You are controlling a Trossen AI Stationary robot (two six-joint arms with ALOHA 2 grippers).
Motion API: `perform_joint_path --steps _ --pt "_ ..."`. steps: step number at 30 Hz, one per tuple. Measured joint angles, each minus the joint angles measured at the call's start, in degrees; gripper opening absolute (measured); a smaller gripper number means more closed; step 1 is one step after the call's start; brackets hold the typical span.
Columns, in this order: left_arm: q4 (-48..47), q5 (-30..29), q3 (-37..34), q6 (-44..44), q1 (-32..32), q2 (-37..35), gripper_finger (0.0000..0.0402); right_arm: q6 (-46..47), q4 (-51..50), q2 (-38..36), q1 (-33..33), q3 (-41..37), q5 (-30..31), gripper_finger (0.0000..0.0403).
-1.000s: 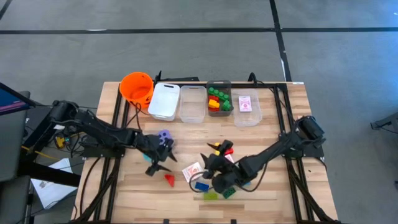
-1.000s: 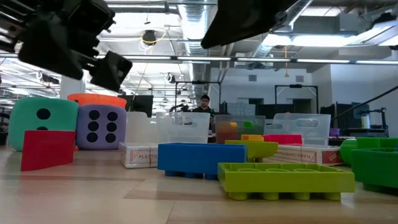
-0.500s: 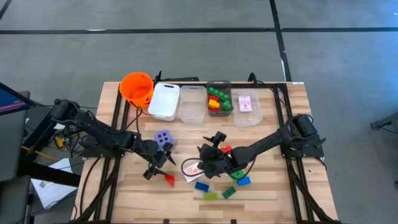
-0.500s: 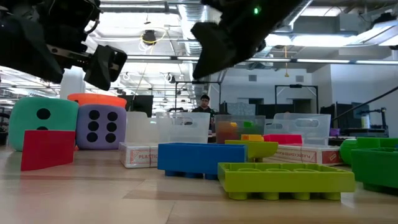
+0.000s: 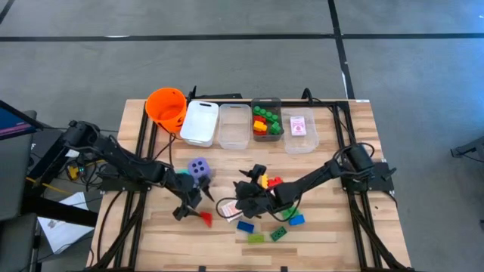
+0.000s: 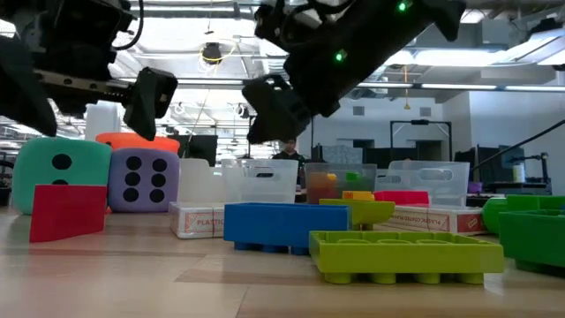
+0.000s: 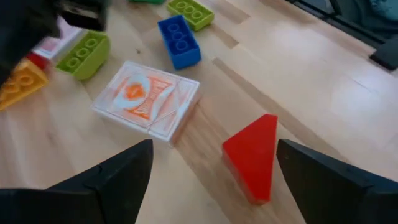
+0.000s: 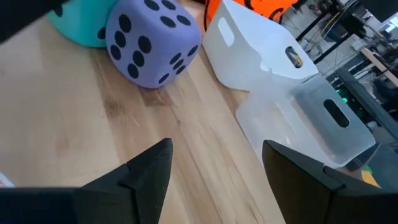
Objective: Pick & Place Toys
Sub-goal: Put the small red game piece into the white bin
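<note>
We see the left gripper [image 5: 190, 204] hovering low over the near left part of the table, its two fingers [image 7: 118, 180] spread wide with nothing between them; the red wedge [image 7: 254, 157] lies on the wood just ahead of them, inside their span, untouched. Just right of the wedge is a white-and-orange pack of playing cards [image 7: 148, 99], flat on the table, and beyond it a blue brick [image 7: 179, 41] and a lime-green brick [image 7: 83, 53]. The right gripper [image 5: 246, 198] hangs above the middle of the table, close over the card pack, its fingers [image 8: 149, 171] parted and holding nothing. Its wrist view looks toward the purple die [image 8: 152, 42], with the teal die [image 8: 81, 25] right beside it; both stand on the left half of the table, behind the left gripper. Near the front edge lie a blue brick [image 5: 245, 225], a yellow-green brick [image 5: 256, 238], a dark green brick [image 5: 278, 234] and another blue brick [image 5: 296, 220]. Along the far edge stand an orange bucket [image 5: 166, 106], a white bin and three clear bins [image 5: 234, 127]; one holds more bricks, another a second card pack [image 5: 299, 125].
</note>
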Motion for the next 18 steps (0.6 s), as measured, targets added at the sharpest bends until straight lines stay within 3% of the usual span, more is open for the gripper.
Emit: perform_joint_path --steps 18 --pt "11.6 1.29 -0.04 -5.3 -3.11 15.28 0.0333 0.26 -0.27 -0.4 0.28 -0.02 0.15 0.0245"
